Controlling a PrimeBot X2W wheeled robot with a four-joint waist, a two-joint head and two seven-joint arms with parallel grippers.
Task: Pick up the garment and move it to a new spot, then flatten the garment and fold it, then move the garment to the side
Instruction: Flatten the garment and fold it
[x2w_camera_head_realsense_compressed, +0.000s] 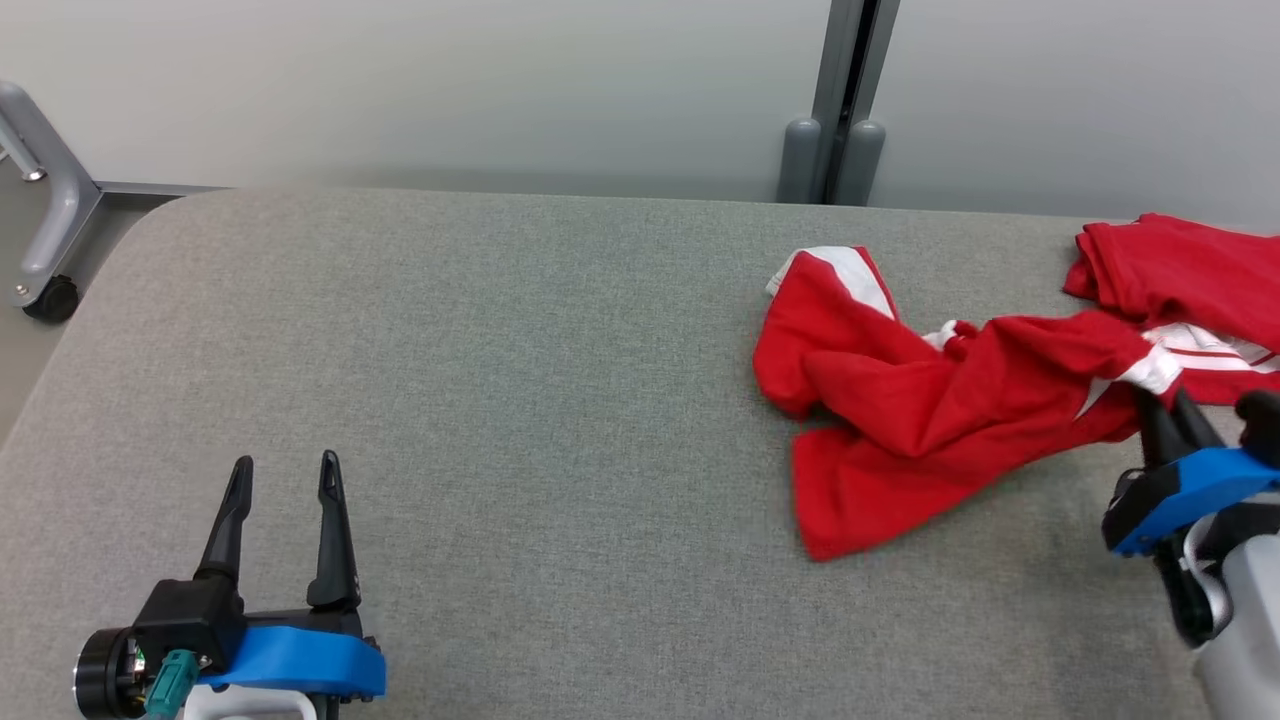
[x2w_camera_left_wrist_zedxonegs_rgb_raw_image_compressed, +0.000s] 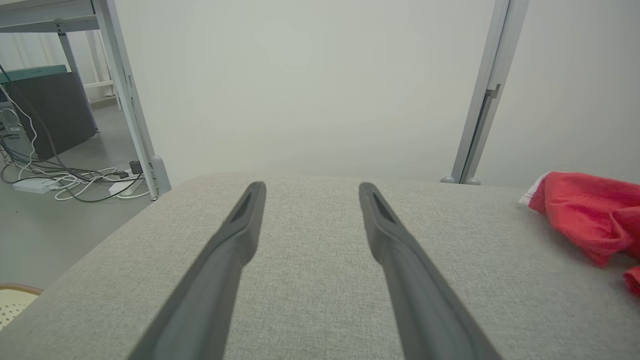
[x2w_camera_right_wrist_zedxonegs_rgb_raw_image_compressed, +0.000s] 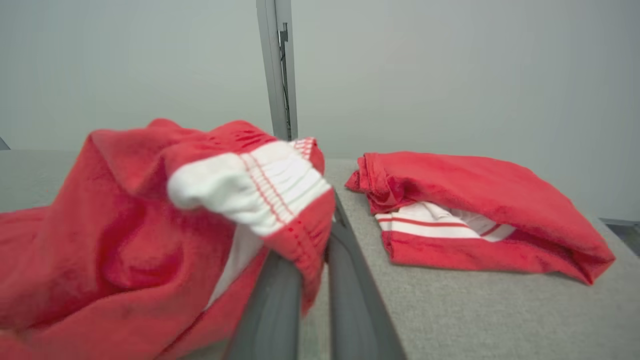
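The right gripper (x2w_camera_head_realsense_compressed: 1165, 405), jaws pinched shut on a white-striped edge of the crumpled red garment (x2w_camera_head_realsense_compressed: 930, 400) at the table's (x2w_camera_head_realsense_compressed: 500, 350) right side. The left gripper (x2w_camera_head_realsense_compressed: 285, 475) rests wide open and empty, near left. So thin a pinch may slip once the trailing cloth drags.

Open grey tabletop (x2w_camera_head_realsense_compressed: 500, 350) left and centre, red garment (x2w_camera_head_realsense_compressed: 930, 390) sprawled across right

Two grippers, left gripper (x2w_camera_head_realsense_compressed: 285, 460) and right gripper (x2w_camera_head_realsense_compressed: 1165, 405), two dark fingers on each; two red-and-white garments, crumpled garment (x2w_camera_head_realsense_compressed: 900, 400) and folded garment (x2w_camera_head_realsense_compressed: 1180, 260); one grey table (x2w_camera_head_realsense_compressed: 500, 350); one caster wheel (x2w_camera_head_realsense_compressed: 50, 298); one upright post (x2w_camera_head_realsense_compressed: 850, 90).
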